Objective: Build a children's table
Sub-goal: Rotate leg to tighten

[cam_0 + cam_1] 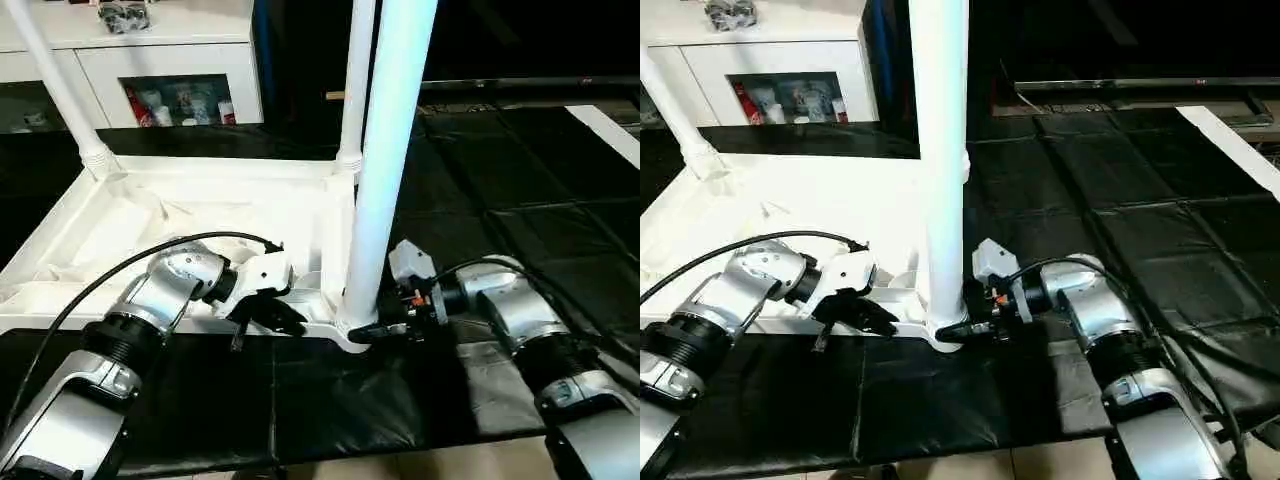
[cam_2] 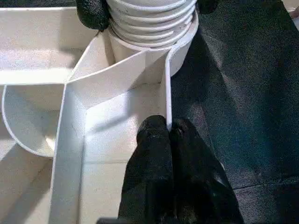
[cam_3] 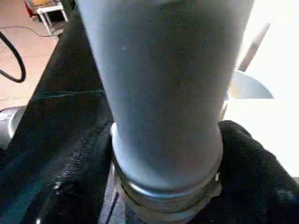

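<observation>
Table top (image 1: 200, 215): lies upside down on the black mat (image 1: 480, 210), ribbed underside up, left of centre in the scene.
Legs: three counted, all upright in corner sockets. Near leg (image 1: 385, 160) at the near right corner, far leg (image 1: 355, 85) at the far right corner, left leg (image 1: 55, 80) at the far left corner.
Near socket (image 2: 180, 44): holds the ribbed foot of the near leg; the left wrist view shows those rings seated in the round collar.
Left gripper (image 1: 268, 315): fingers pressed together, pinching the thin near rim wall of the top, just left of the near socket. The left wrist view shows the wall edge between the black fingertips (image 2: 154, 135).
Right gripper (image 1: 375, 330): jaws spread around the base of the near leg, a finger on either side; whether they press on it I cannot tell.
Cabinet (image 1: 165, 60): white, far left, beyond the top; behind its glass door stand small items, too small to count.
</observation>
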Tool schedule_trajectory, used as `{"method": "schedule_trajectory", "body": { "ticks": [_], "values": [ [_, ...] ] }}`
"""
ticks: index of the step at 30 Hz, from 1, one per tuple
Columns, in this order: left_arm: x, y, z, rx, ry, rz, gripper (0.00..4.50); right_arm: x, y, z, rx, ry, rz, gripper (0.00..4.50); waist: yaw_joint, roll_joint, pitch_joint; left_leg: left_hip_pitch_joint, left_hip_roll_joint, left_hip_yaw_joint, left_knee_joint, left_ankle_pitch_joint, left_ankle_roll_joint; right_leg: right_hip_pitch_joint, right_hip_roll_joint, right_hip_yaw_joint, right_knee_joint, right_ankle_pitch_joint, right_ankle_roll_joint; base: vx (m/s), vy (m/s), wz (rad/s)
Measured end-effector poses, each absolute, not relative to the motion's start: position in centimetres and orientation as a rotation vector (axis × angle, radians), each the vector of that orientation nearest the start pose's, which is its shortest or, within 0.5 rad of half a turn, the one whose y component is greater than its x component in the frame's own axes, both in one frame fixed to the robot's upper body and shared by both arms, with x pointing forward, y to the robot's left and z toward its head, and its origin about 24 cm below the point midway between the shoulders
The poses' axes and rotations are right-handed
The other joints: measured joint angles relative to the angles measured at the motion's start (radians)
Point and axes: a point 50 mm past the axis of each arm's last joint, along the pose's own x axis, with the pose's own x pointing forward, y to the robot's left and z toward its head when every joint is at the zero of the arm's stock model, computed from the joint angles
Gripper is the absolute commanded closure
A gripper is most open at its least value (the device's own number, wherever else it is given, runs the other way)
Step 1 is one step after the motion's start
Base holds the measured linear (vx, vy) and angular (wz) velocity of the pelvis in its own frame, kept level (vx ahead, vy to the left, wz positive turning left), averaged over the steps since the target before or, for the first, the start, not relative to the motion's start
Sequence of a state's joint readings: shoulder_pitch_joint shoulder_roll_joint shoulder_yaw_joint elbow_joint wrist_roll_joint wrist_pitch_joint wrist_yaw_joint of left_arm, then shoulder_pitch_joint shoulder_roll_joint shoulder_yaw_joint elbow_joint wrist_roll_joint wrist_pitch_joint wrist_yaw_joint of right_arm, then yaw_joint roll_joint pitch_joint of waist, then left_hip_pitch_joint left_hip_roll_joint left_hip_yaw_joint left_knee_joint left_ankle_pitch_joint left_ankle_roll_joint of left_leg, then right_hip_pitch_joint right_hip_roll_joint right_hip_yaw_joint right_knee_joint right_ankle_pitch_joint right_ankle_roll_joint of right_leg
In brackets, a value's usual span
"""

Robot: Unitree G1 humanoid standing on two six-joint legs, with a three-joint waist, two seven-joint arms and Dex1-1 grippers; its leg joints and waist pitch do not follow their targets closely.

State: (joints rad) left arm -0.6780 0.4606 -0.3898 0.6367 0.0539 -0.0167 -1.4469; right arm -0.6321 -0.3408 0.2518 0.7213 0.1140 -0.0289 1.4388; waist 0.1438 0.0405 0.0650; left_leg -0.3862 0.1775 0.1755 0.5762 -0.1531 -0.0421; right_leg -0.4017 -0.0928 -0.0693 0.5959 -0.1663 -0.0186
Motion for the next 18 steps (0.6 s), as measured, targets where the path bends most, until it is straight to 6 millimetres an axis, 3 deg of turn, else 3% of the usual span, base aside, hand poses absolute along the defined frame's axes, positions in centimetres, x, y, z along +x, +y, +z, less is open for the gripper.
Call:
{"method": "schedule_trajectory", "body": {
  "ticks": [1, 6, 18],
  "values": [
    [31.51, 14.48, 6.64, 0.594, 0.527, -1.586, 4.50, 31.19, -12.98, 5.59, -0.237, 0.347, 1.563, 1.44, 0.000, 0.000, 0.000, 0.000, 0.000, 0.000, 0.000, 0.000, 0.000, 0.000, 0.000, 0.000, 0.000, 0.000, 0.000, 0.000, 0.000, 0.00],
    [31.48, 14.53, 6.62, 0.595, 0.529, -1.587, 4.50, 31.18, -12.89, 5.57, -0.235, 0.345, 1.566, 1.71, 0.000, 0.000, 0.000, 0.000, 0.000, 0.000, 0.000, 0.000, 0.000, 0.000, 0.000, 0.000, 0.000, 0.000, 0.000, 0.000, 0.000, 0.00],
    [31.56, 14.13, 6.24, 0.516, 0.539, -1.536, 4.50, 30.89, -12.80, 4.95, -0.173, 0.336, 1.502, 1.73, 0.000, 0.006, -0.004, 0.002, 0.000, 0.000, 0.001, 0.000, 0.000, 0.002, 0.000, 0.000, 0.000, 0.000, 0.000, 0.000, 0.000, 0.00]
  ]
}}
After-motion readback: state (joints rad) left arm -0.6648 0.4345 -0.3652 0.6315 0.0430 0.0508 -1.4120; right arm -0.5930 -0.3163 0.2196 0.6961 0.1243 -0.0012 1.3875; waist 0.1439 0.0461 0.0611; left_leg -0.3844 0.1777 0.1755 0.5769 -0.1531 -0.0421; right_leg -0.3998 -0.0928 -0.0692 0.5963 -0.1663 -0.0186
